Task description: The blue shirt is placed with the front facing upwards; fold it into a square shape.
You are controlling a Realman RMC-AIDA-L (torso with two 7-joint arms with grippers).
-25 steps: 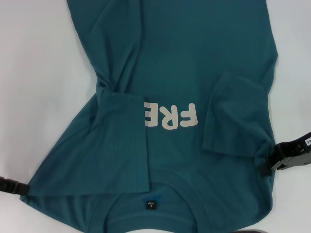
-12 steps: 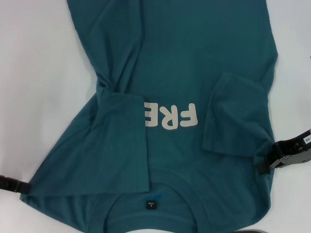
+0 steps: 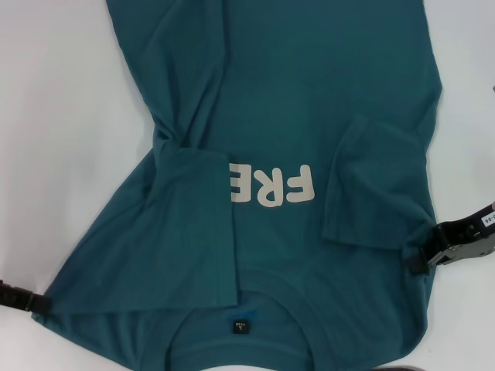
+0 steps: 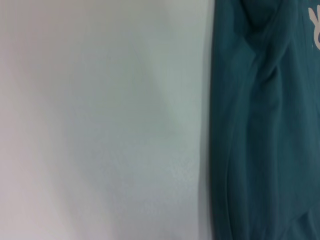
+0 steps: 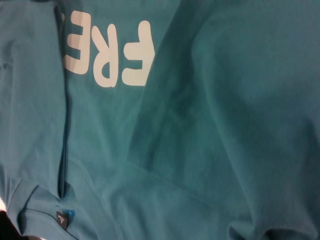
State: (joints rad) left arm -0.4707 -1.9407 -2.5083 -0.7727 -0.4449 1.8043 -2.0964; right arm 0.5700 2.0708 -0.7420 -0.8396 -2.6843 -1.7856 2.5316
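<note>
The blue shirt [image 3: 294,100] is a plain dark teal-blue all over, with no pattern in the cloth. White block letters [image 3: 272,187] sit at the centre of the frame. A small dark label [image 3: 240,326] with a bright blue edge shows at lower centre. The worktop [image 3: 54,116] is plain white. Both hands, left [image 3: 35,301] and right [image 3: 421,259], are black.

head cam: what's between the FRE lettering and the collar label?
Only plain fabric of the blue shirt and the collar rim; nothing else lies between the lettering and label, head view.
</note>
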